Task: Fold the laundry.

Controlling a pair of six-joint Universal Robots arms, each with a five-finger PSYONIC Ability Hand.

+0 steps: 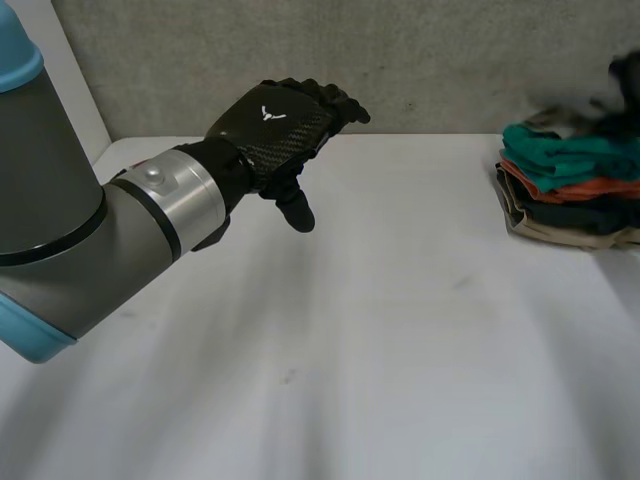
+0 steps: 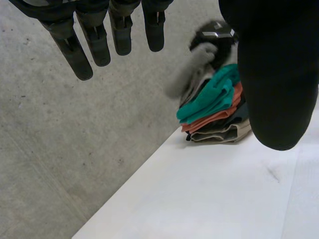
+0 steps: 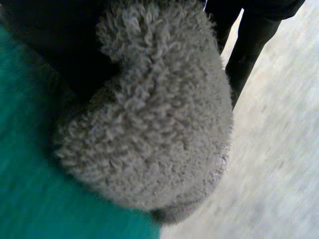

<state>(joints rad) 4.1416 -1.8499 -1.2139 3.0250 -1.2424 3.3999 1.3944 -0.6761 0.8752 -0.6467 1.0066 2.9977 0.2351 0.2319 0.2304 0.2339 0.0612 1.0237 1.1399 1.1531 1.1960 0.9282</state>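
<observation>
A stack of folded clothes (image 1: 565,200) sits at the table's far right, with a teal garment (image 1: 560,150) on top, then orange, dark and beige layers. My right hand (image 1: 625,72) is above the stack, shut on a grey fleece cloth (image 3: 159,114) bunched under its palm, just over the teal garment (image 3: 25,199). In the left wrist view the grey fleece cloth (image 2: 192,69) hangs from the right hand (image 2: 217,35) above the stack (image 2: 219,119). My left hand (image 1: 275,125) hovers over the middle of the table, open with straight fingers (image 2: 94,40), holding nothing.
The white table (image 1: 380,340) spreads bare between the left hand and the stack. A grey wall (image 1: 430,60) runs along the table's far edge, close behind the stack.
</observation>
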